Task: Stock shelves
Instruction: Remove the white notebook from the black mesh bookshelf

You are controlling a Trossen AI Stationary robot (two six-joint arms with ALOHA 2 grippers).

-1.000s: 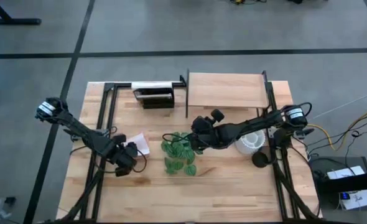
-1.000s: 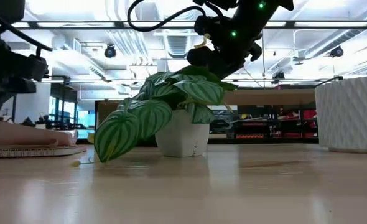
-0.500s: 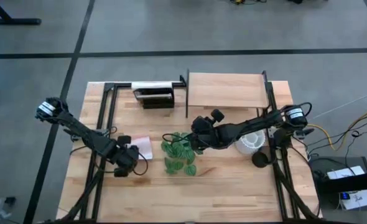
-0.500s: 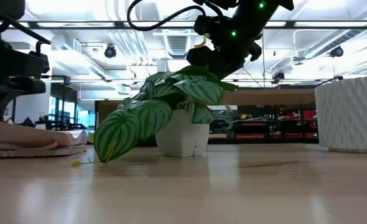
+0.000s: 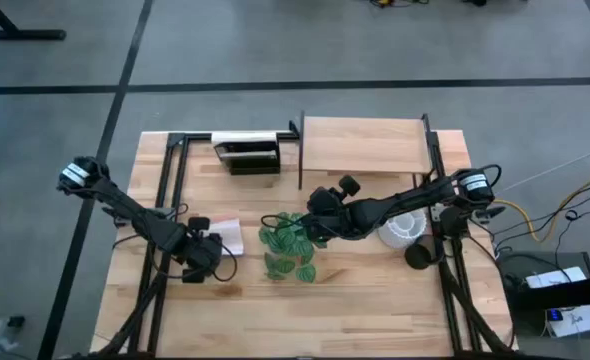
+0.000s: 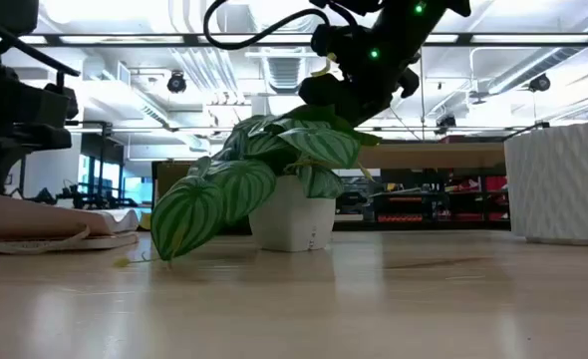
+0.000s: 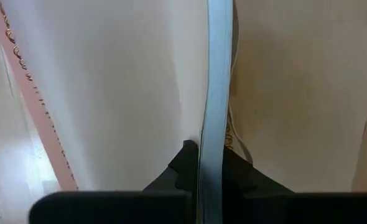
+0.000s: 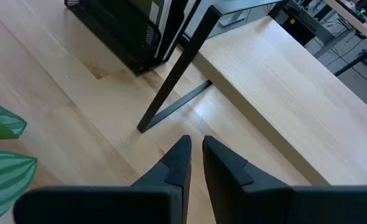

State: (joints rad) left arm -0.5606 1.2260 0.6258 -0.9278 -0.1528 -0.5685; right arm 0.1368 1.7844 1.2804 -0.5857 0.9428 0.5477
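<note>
A white spiral-bound notebook [image 5: 230, 237] lies at the table's left, and my left gripper [image 5: 213, 247] is shut on it. A potted plant [image 5: 290, 250] with striped green leaves stands mid-table on the base of its white pot [image 6: 292, 214]. My right gripper [image 8: 196, 155] hovers over the plant's far side, shut, with nothing between its fingers. I cannot tell whether it touches the leaves [image 6: 319, 145]. The shelves [image 5: 363, 145], a pale board in a black frame, stand at the far edge. My left gripper pinches the notebook's edge [image 7: 216, 118] between its two fingers, one finger on each face. The fingers come from the table's left side, slanting down. In the low view the notebook [image 6: 65, 239] lies low on the table.
A dark slatted book rack [image 5: 247, 152] stands to the left of the shelves at the far edge. A ribbed white pot [image 5: 403, 228] and a dark round object [image 5: 418, 255] sit at the right. The near half of the tabletop [image 5: 305, 320] shows bare wood.
My left gripper has shifted a little toward the near edge with the notebook, which has turned slightly on the table. My right gripper and the plant have kept still.
</note>
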